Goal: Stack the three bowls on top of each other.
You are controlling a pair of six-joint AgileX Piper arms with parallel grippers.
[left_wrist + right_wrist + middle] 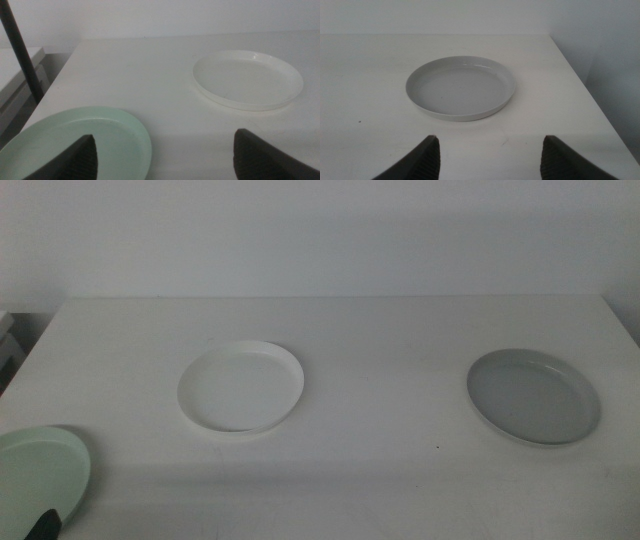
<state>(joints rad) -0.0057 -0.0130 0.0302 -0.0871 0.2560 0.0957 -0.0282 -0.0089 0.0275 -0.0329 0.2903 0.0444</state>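
Nearest the camera, the left gripper (162, 155) is seen low at the front left corner of the table (380, 330), jaws spread wide apart and nothing held. One jaw hangs over the green bowl (75, 140), which sits right at that corner, partly cut off in the middle view.

The right gripper (487, 157) is parked at the front right, also spread open and empty, aimed at the grey bowl (461, 87), which lies near the table's right edge.

A bit further back, left of centre, the white bowl (241, 387) is found, well apart from the other two. So nothing's stacked yet, all three lie flat and separate.

What could go wrong: these rims are low and thin, so a pinch could easily slip off or tip a bowl. The green one is close to the front edge, so it could be nudged off the table by a sloppy approach.
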